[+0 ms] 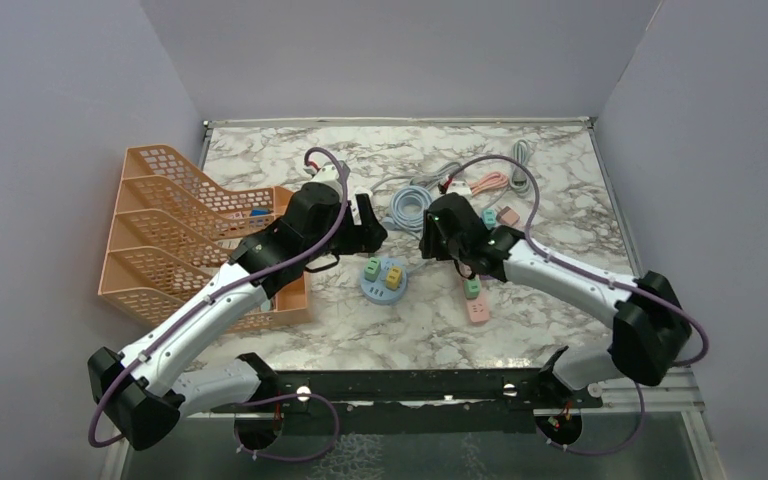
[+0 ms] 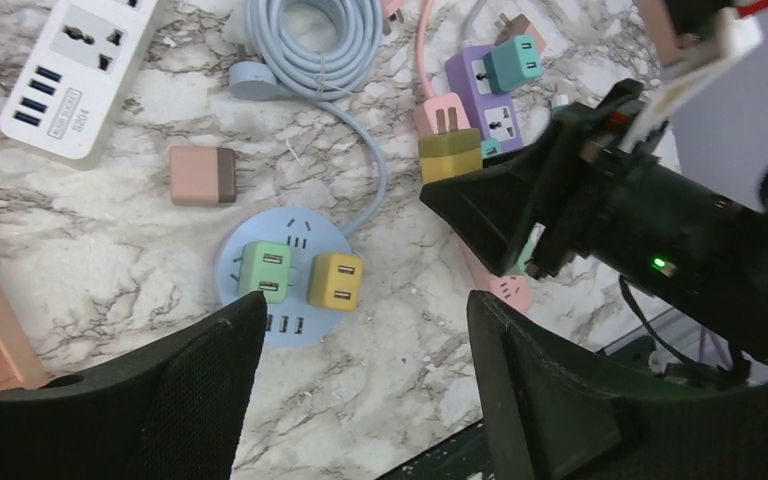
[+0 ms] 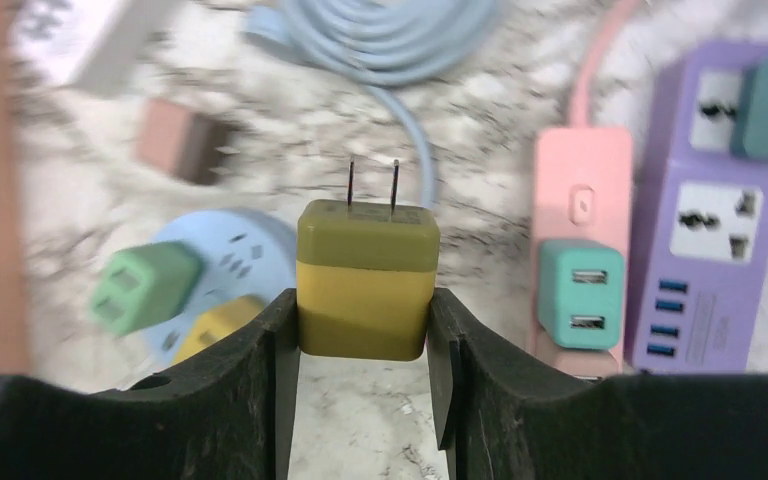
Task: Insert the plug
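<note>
1. The right gripper [image 3: 362, 305] clamped the olive plug [image 3: 367, 265] in mid-air, prongs pointing out past its fingertips.
2. The round blue hub [image 2: 305, 232] lay down to its left (the left gripper [image 2: 365, 305] hung open and empty above it).

A marble-patterned worktop [image 1: 360, 340] is seen. An orange file rack [image 1: 160, 230] is set at its left. A round blue socket hub [image 2: 290, 225] is placed centrally. Beyond it are laid a white power strip [image 2: 70, 75], a coiled blue cable [image 2: 310, 40], a pink adapter [image 2: 202, 176], a pink strip [image 3: 560, 170] and a purple strip [image 3: 705, 250].
</note>
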You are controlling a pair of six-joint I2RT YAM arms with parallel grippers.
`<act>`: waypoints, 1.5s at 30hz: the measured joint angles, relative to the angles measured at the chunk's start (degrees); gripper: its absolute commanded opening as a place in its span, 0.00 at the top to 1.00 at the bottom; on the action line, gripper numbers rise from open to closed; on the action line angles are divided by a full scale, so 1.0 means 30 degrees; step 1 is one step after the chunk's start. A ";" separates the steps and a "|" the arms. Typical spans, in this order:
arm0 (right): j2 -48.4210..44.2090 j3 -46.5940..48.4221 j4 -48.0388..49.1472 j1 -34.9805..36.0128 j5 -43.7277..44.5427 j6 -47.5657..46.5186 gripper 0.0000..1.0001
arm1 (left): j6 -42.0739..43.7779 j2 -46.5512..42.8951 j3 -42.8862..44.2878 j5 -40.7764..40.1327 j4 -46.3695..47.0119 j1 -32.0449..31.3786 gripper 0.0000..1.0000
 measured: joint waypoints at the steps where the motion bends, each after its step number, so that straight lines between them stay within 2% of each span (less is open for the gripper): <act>1: -0.1443 -0.0291 0.0721 -0.0036 -0.0656 -0.1056 0.63 | -0.0189 0.0109 0.0044 0.0321 -0.0007 0.0117 0.24; 9: -0.6798 -0.3249 0.5537 -0.0044 -0.7045 -0.9457 0.66 | -0.2055 0.1508 0.1268 0.4328 0.0437 0.0663 0.24; 15: -0.9661 -0.4065 0.7198 -0.0044 -1.0440 -1.3427 0.66 | -0.2790 0.1792 0.1865 0.7038 0.1727 0.0663 0.24; 17: -1.0265 -0.4131 0.7570 -0.0044 -1.1438 -1.4462 0.66 | -0.3096 0.1923 0.1821 0.7978 0.2157 0.0663 0.27; 20: -1.0703 -0.4226 0.7876 -0.0044 -1.2429 -1.5489 0.66 | -0.3672 0.2178 0.1530 0.9224 0.2892 0.0663 0.37; 29: -1.0710 -0.4284 0.7854 -0.0051 -1.3573 -1.6968 0.65 | -0.4714 0.2346 0.0743 1.0863 0.4248 0.0663 0.81; 32: -1.0652 -0.4284 0.7832 -0.0058 -1.3580 -1.6954 0.57 | -0.4619 0.2331 0.0561 1.1103 0.4459 0.0663 0.90; 38: -1.0207 -0.3934 0.7512 -0.0051 -1.3529 -1.6429 0.34 | -0.4539 0.2295 0.0168 1.1132 0.4838 0.0714 0.92; 45: -1.0513 -0.3009 0.6608 -0.0051 -1.3347 -1.3792 0.30 | -0.3898 0.1268 -0.0423 1.1074 0.6346 0.0714 0.92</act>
